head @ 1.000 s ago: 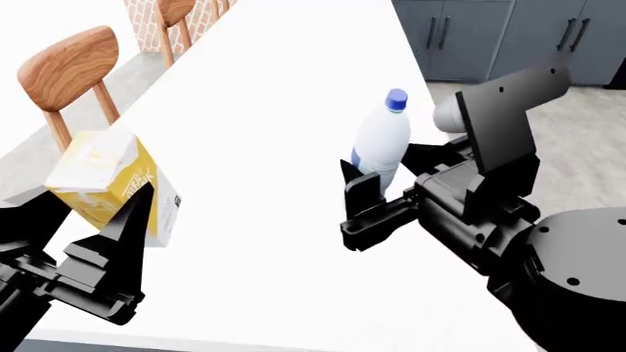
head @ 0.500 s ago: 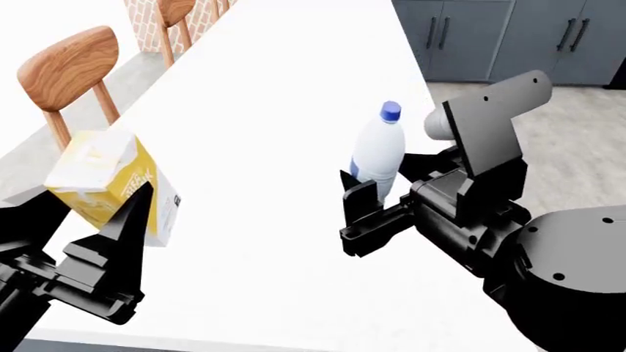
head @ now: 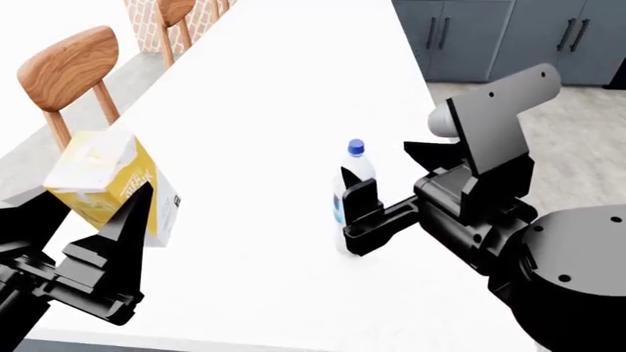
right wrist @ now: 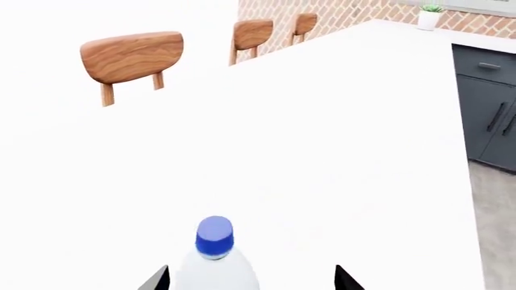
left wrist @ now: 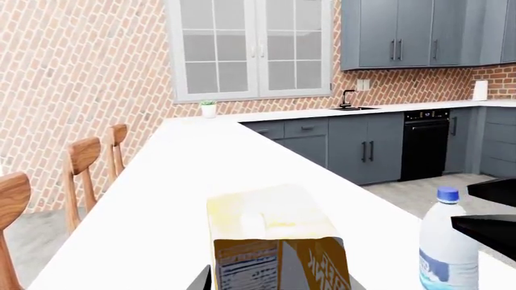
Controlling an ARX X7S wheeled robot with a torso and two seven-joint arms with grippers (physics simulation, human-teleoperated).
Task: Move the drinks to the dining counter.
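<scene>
Drinks: two; one yellow juice carton and one clear water bottle with a blue cap and blue label.
Juice carton: tilted, at the near left of the dining counter; the head view does not settle whether it touches the white top; the left wrist view shows its white top and printed side, its base cut off by the frame edge.
Left gripper: jaws spread about the carton's width, one black finger against its near side, the other running under its left side; it appears to clasp the carton.
Water bottle: upright, near the middle of the counter's near end, to the right of the carton and well apart from it; its base is hidden behind the right gripper.
Right gripper: fingers either side of the bottle's lower half; in the right wrist view two dark fingertips flank the bottle with gaps showing on both sides; whether they press it cannot be told.
Chairs: three wooden round-backed chairs counted along the counter's left side in the right wrist view, nearest one; all three show in the head view, the farthest only in part.
Far end: a small potted plant on the far worktop below a white window; grey cabinets to the right.
Hard to make out: the carton's print is blurred.
</scene>
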